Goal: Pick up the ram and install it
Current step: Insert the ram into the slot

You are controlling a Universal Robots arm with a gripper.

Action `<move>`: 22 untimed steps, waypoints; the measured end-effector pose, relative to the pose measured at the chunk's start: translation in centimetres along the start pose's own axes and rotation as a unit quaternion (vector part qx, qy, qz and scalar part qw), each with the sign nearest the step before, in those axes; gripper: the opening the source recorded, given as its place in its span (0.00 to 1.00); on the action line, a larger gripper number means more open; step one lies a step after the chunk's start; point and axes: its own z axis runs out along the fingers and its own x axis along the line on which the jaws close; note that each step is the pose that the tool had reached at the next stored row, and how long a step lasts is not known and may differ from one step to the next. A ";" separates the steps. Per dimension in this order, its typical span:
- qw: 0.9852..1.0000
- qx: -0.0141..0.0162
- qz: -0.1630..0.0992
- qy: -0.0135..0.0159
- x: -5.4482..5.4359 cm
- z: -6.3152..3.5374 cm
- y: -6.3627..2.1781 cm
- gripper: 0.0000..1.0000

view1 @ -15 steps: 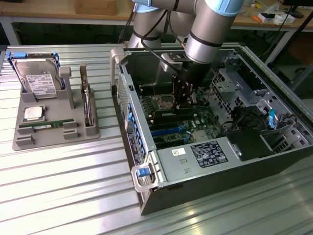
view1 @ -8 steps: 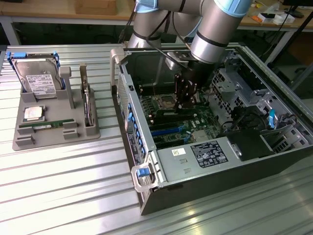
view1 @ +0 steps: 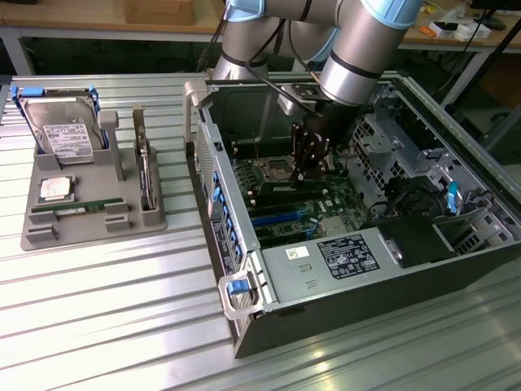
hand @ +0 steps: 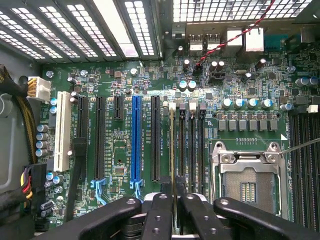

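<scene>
Claw (hand: 175,212) is down inside the case (view1: 366,305), just beside the socket (hand: 248,176). You can see the jaws nearly closed and pinched on the ram (hand: 173,150), with an inner finger on each face of it.

The ram stands upright, edge-on to the wrist camera. It lies along the slot (hand: 172,106) farthest from the socket in the bank of four next to it, so the other three slots sit between ram and socket. Whether its lower edge touches the slot or hangs just above it — cannot tell.

Well apart from the socket, outside the case toward the exterior view's left, sits the grey tray (view1: 89,235). It holds a second green stick (view1: 69,209) lying flat, a drive (view1: 65,130), a square silver chip (view1: 55,188) and a card (view1: 145,175) on edge — none of them near the claw.
</scene>
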 end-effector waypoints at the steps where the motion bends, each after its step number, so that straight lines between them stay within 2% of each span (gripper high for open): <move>1: 1.000 0.000 0.000 0.000 0.0 0.00 0.00 0.13; 3: 1.000 0.001 0.000 0.000 0.0 0.01 0.01 0.13; 4: 1.000 0.004 0.000 0.000 0.0 -0.02 0.03 0.13; 6: 1.000 0.015 0.001 0.000 0.0 -0.13 0.16 0.13; 8: 1.000 0.020 0.002 0.000 0.0 -0.15 0.21 0.13; 9: 1.000 0.021 0.002 0.000 0.0 -0.14 0.21 0.13; 15: 1.000 0.021 0.002 0.000 0.0 -0.15 0.24 0.13; 19: 1.000 0.021 0.002 0.000 0.0 -0.07 0.74 0.13; 22: 1.000 0.021 0.002 0.000 0.0 -0.06 0.77 0.13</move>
